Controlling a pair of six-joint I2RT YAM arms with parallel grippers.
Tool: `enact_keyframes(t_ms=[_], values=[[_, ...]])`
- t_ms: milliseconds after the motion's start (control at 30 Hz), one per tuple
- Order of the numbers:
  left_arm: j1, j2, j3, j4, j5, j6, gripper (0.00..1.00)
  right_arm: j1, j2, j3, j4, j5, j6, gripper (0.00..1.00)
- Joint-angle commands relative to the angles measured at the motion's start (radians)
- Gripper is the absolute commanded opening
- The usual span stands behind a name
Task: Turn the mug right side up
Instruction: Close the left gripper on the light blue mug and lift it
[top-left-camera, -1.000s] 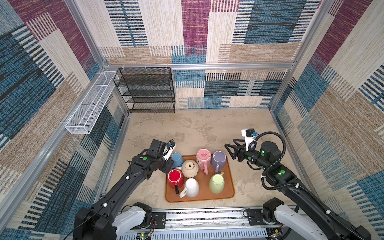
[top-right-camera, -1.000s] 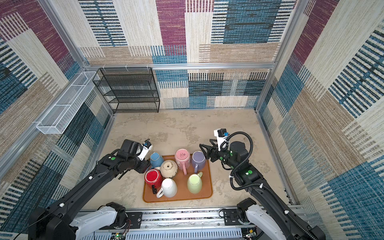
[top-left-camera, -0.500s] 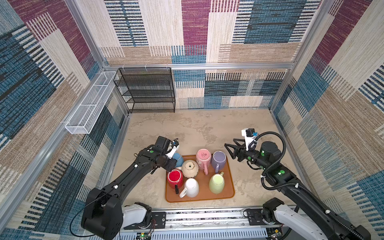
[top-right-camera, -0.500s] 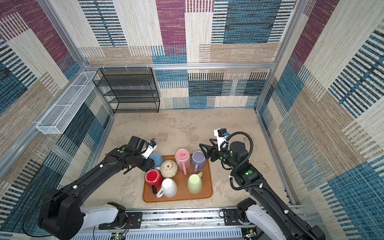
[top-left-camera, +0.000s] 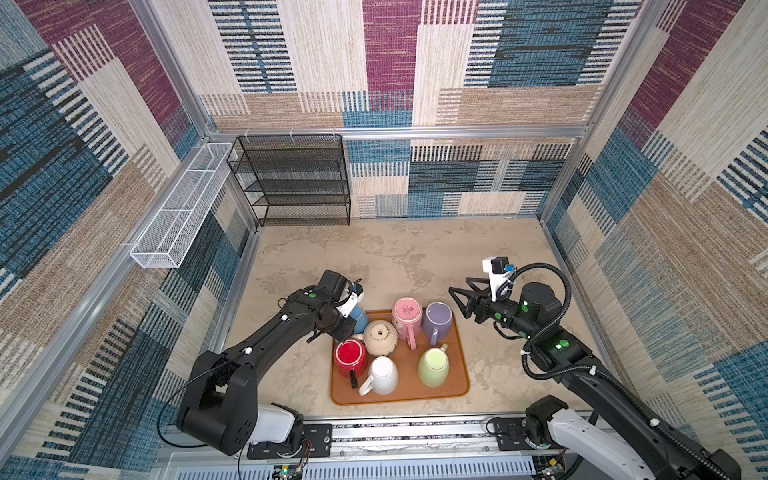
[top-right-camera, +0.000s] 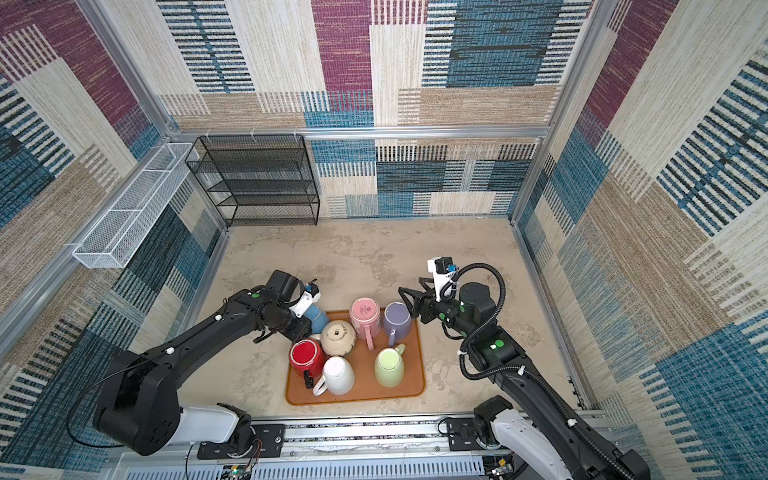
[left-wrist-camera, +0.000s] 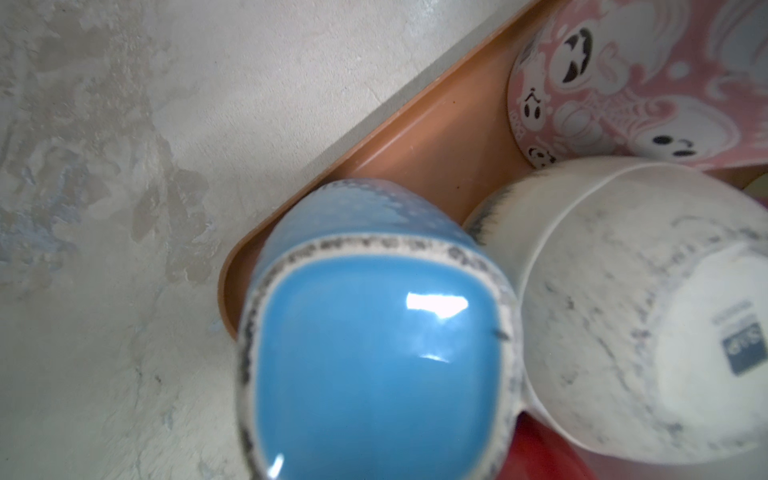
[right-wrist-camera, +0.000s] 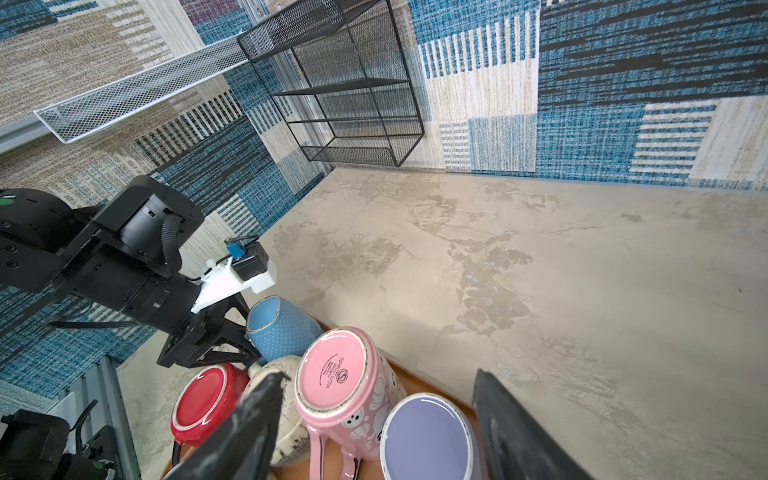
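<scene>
Mugs crowd the orange tray (top-left-camera: 457, 390) in both top views. The blue mug (top-left-camera: 360, 319) sits tipped at the tray's far left corner, under my left hand (top-left-camera: 348, 328). My right hand (top-left-camera: 459, 302) hovers spread wide and empty beside the purple mug (top-left-camera: 437, 318).

In the left wrist view, the blue mug's glazed base fills the lower middle of the frame, against the cream mug (left-wrist-camera: 644, 311).

In the right wrist view, my left hand's fingers flank that base, but I cannot tell whether they grip it.

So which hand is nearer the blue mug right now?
Left. The left hand is right at the blue mug, at the far left corner of the tray; the right hand hangs open across the tray, beside the purple mug.
</scene>
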Motion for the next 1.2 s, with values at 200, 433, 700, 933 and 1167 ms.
enact_keyframes(t_ms=[200,433,700,933,1167], values=[[-0.002,-0.012,0.004,0.024,-0.03,-0.006,0.34,0.0,0.003,0.003,0.022,0.008,0.012,0.74],[-0.009,-0.008,0.007,0.024,-0.054,-0.005,0.26,0.001,0.002,0.003,0.018,0.008,0.011,0.73],[-0.014,0.006,0.021,0.008,-0.066,-0.006,0.15,0.001,-0.004,0.003,0.016,0.01,0.013,0.73],[-0.015,0.006,0.037,-0.002,-0.075,-0.003,0.03,0.001,-0.001,0.003,0.018,0.01,0.013,0.73],[-0.015,-0.026,0.062,-0.01,-0.102,-0.012,0.0,0.001,0.012,0.005,0.018,0.007,0.014,0.73]])
